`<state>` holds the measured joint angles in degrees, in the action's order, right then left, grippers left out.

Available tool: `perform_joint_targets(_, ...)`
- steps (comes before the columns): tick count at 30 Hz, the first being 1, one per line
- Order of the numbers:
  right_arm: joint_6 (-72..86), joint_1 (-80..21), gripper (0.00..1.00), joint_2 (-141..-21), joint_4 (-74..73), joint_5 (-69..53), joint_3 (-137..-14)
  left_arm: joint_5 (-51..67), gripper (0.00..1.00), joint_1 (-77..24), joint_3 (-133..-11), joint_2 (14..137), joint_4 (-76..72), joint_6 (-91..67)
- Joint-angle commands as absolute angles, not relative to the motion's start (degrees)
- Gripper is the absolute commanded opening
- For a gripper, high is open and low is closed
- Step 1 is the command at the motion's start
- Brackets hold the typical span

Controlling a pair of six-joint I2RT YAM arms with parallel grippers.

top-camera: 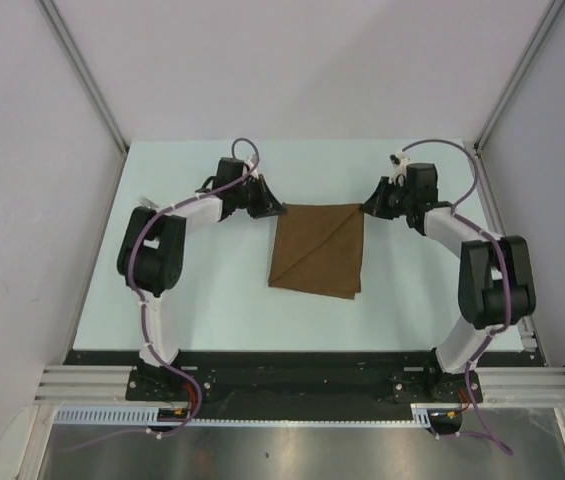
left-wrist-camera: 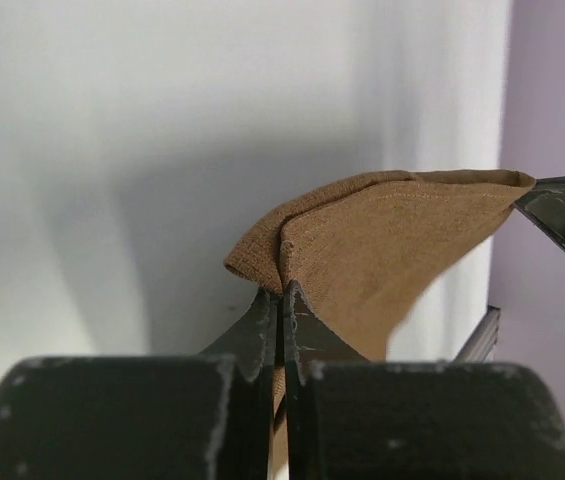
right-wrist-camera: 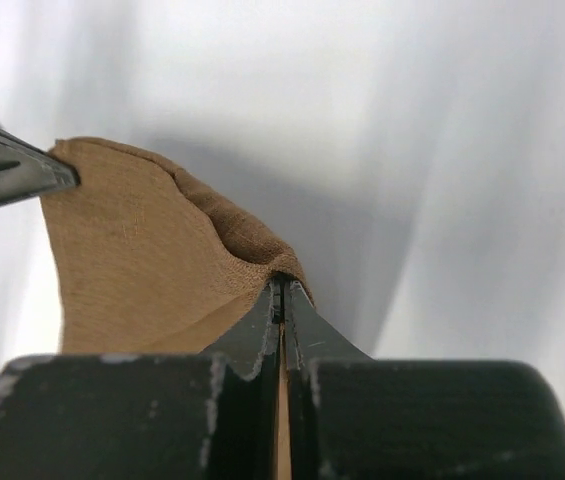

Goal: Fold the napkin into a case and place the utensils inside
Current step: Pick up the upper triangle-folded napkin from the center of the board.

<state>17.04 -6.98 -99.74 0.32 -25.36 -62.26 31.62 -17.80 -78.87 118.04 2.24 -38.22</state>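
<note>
napkin point(top-camera: 317, 250), one, seemingly folded, pinched by left gripper point(top-camera: 280, 210), right gripper point(top-camera: 366, 209).

Left pincer point(top-camera: 280, 210), right pincer point(top-camera: 367, 209): both clamped.

No text, label, brand, number or sign can be read in any of the views — nothing legible.
</note>
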Motion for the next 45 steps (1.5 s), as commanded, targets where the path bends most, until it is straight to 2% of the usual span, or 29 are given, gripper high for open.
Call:
perform_joint_targets(1, 15.6, -7.4, 0.0, -90.0, 2.2, -23.3, -61.2, 31.7, 0.0, -17.5, -77.3, 107.1, -3.5, -40.2)
perform_joint_targets(5, 14.9, -7.2, 0.0, -89.2, 0.2, -24.3, -61.3, 32.4, 0.0, -17.5, -77.5, 105.1, -2.1, -41.2)
perform_joint_targets(10, 14.7, -8.1, 0.0, -83.9, 1.9, -24.1, -57.9, 30.2, 0.0, -17.5, -73.0, 96.0, -5.5, -40.8)
perform_joint_targets(17, 13.4, -8.4, 0.0, -68.7, 0.3, -22.0, -57.4, 28.2, 0.0, -17.9, -70.3, 79.9, -5.8, -35.5)
perform_joint_targets(24, 14.1, -10.3, 0.0, -51.5, -10.3, -23.0, -60.0, 30.4, 0.0, -19.6, -65.7, 65.1, -7.9, -36.6)
perform_joint_targets(34, 20.4, -13.4, 0.0, -32.4, -25.3, -25.8, -61.6, 28.0, 0.0, -24.9, -55.4, 43.3, -2.5, -40.2)
perform_joint_targets(39, 24.9, -13.4, 0.0, -30.5, -26.5, -23.0, -55.0, 23.7, 0.0, -26.9, -50.2, 42.7, -1.1, -44.4)
perform_joint_targets(43, 26.3, -13.4, 0.0, -34.4, -26.1, -13.8, -50.8, 17.3, 0.0, -26.9, -48.8, 50.2, 3.7, -49.1)
perform_joint_targets(45, 26.7, -13.2, 0.0, -39.9, -23.8, -11.6, -49.8, 16.9, 0.0, -26.9, -48.5, 57.9, 1.0, -50.4)
